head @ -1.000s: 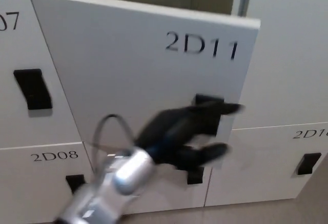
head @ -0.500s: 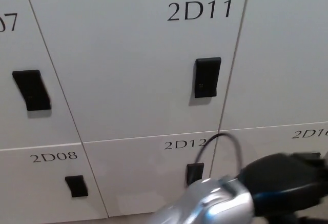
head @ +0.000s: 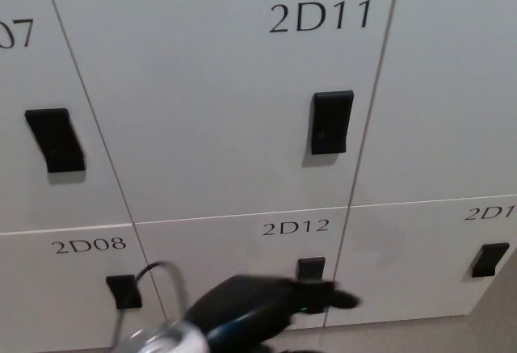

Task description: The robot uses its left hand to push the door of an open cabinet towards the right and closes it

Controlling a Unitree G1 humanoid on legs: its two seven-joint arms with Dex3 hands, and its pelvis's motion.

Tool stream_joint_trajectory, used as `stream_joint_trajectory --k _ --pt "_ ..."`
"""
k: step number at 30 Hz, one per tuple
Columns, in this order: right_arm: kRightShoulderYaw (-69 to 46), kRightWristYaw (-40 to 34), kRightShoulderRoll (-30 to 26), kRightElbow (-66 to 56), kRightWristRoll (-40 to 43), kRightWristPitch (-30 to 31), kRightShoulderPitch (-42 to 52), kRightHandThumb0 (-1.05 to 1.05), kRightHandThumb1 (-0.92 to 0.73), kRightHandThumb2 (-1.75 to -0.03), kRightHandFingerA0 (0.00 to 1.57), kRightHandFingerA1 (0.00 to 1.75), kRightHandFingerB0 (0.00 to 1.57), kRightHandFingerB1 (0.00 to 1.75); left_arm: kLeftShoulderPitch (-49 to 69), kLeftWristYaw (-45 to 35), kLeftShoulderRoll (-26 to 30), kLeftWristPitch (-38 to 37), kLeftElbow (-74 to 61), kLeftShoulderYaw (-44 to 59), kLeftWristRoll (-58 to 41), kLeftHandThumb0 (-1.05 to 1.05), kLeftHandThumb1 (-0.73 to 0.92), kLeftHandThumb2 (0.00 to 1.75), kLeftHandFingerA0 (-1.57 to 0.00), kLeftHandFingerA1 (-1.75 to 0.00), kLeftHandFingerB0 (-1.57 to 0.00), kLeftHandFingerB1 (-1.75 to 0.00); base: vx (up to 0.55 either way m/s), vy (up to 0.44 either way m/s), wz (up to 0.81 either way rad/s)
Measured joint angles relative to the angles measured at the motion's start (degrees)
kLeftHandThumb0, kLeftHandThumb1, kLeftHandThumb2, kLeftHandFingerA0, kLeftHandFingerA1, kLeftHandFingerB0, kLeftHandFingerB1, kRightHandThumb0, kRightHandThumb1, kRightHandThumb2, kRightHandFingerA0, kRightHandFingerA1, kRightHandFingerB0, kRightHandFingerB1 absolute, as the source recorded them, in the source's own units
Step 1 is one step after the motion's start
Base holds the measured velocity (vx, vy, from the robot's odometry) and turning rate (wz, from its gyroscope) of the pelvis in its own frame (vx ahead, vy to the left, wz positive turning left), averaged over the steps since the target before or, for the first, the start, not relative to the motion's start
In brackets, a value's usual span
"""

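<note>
A wall of pale grey lockers fills the view, with a strip of tan floor (head: 497, 333) at the lower right corner. Door 2D11 (head: 218, 102) sits flush with its neighbours, shut, its seams even on all sides; its label (head: 321, 16) is printed at the upper right and its black handle (head: 332, 122) stands just below that label, near the right seam. Left of door 2D11, a door marked with a cut-off "07" carries a slanted black handle (head: 54, 139). Below door 2D11 is door 2D12 (head: 242, 248), with a small black handle (head: 311, 271) near its right edge; down and to the left is door 2D08 (head: 65, 288), with its own handle (head: 123, 291). The left hand (head: 262, 304) hangs low in front of door 2D12, well below door 2D11 and apart from it, blurred, one of its fingers (head: 339, 297) pointing right past the 2D12 handle; it holds nothing, but the blur hides how far its fingers are spread. A grey cable (head: 161, 276) loops up behind the wrist. The right hand is out of view.
</note>
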Motion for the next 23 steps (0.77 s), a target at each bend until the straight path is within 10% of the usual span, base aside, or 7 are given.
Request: stream_joint_trajectory --k 2,3,7,8,9,10,23 --pt "0.03 0.00 0.00 -0.02 -0.01 -0.03 0.41 -0.49 -0.86 -0.66 0.34 0.37 0.29 0.33 2.07 0.04 0.67 -0.22 -0.07 1.15 -0.41 -0.69 0.74 1.05 -0.37 -0.51 -0.28 -0.45 0.00 0.000 0.00" --pt "0.10 -0.01 0.01 0.00 -0.04 -0.05 1.09 -0.48 -0.87 -0.66 0.33 0.38 0.29 0.33 4.69 0.18 1.29 -0.68 0.26 2.64 -1.06 -0.65 0.84 0.66 -0.41 -0.34 -0.40 -0.33 0.00 0.000 0.00" --pt "0.48 -0.06 0.00 0.19 -0.17 -0.08 3.95 -0.46 -0.86 -0.66 0.32 0.37 0.29 0.33 13.09 1.16 2.23 -2.71 3.33 7.83 -2.83 -0.63 0.84 0.66 -0.39 -0.35 -0.37 -0.33 0.00 0.000 0.00" --pt "0.81 -0.11 -0.01 0.32 -0.27 -0.11 5.44 -0.45 -0.85 -0.65 0.32 0.37 0.29 0.34 16.66 1.94 2.38 -3.79 5.69 10.55 -3.82 -0.62 0.69 1.06 -0.39 -0.55 -0.26 -0.47 0.00 0.000 0.00" --pt "0.92 -0.14 -0.02 0.45 -0.32 -0.11 6.34 -0.45 -0.85 -0.65 0.32 0.37 0.29 0.34 18.26 2.31 2.46 -4.35 7.47 12.04 -4.31 -0.62 0.69 1.06 -0.39 -0.55 -0.26 -0.47 0.00 0.000 0.00" --pt "0.96 -0.14 -0.01 0.56 -0.36 -0.11 7.02 -0.45 -0.85 -0.65 0.32 0.37 0.29 0.33 19.12 2.57 2.52 -4.64 9.21 13.13 -4.62 -0.67 0.85 0.66 -0.46 -0.37 -0.41 -0.34 0.00 0.000 0.00" --pt "0.91 -0.17 0.04 0.75 -0.39 -0.31 11.33 -0.45 -0.87 -0.66 0.34 0.37 0.30 0.33 19.80 4.88 3.38 -5.66 33.87 23.97 -7.97 -0.72 0.88 0.67 -0.43 -0.37 -0.33 -0.33 0.00 0.000 0.00"
